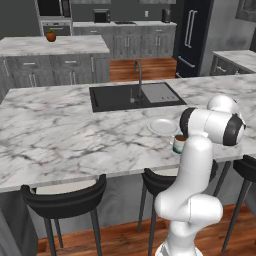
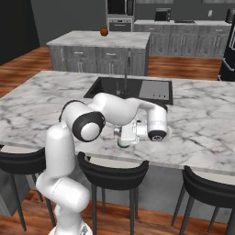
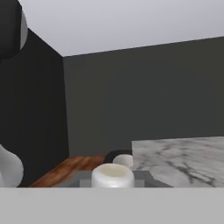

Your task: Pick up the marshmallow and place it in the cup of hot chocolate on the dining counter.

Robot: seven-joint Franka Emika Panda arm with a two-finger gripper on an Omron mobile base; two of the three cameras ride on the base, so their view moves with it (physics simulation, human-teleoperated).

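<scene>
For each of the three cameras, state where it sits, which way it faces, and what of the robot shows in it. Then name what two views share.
Left base view: behind the arm to its left, looking forward and down over the dining counter; the white arm rises at lower right, beside the cup of hot chocolate.
Right base view: behind to the right, same counter; the arm bends across from lower left.
Hand view: on the hand, facing level past the counter edge toward a dark wall, with a white marshmallow at the bottom.
Shared: both base views show the black sink.
</scene>
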